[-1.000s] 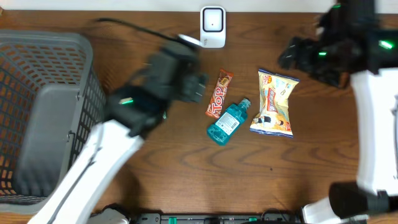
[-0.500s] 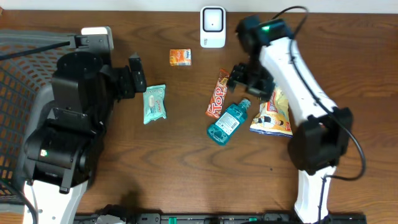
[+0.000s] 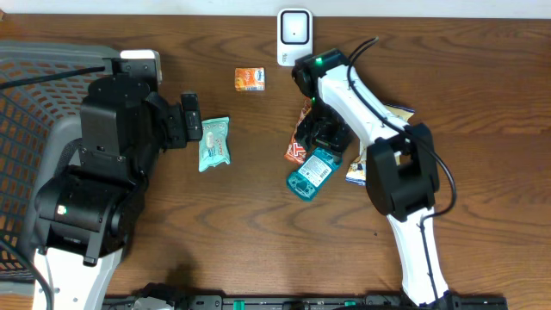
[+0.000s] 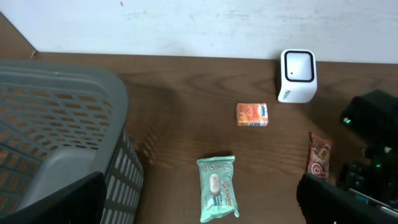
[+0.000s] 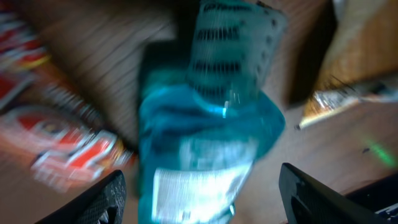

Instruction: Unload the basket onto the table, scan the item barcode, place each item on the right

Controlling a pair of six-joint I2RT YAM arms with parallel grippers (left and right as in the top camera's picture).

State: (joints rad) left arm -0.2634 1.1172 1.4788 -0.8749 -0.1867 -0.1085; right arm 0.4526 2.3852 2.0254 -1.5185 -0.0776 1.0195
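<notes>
Filling the right wrist view (half-hidden overhead): blue bottle [image 5: 205, 130].

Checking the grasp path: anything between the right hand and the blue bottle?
Nothing visible. In the wrist view the blue bottle lies right under the right hand, between its fingers. The red candy bar and yellow snack bag flank it, not covering it.
</notes>
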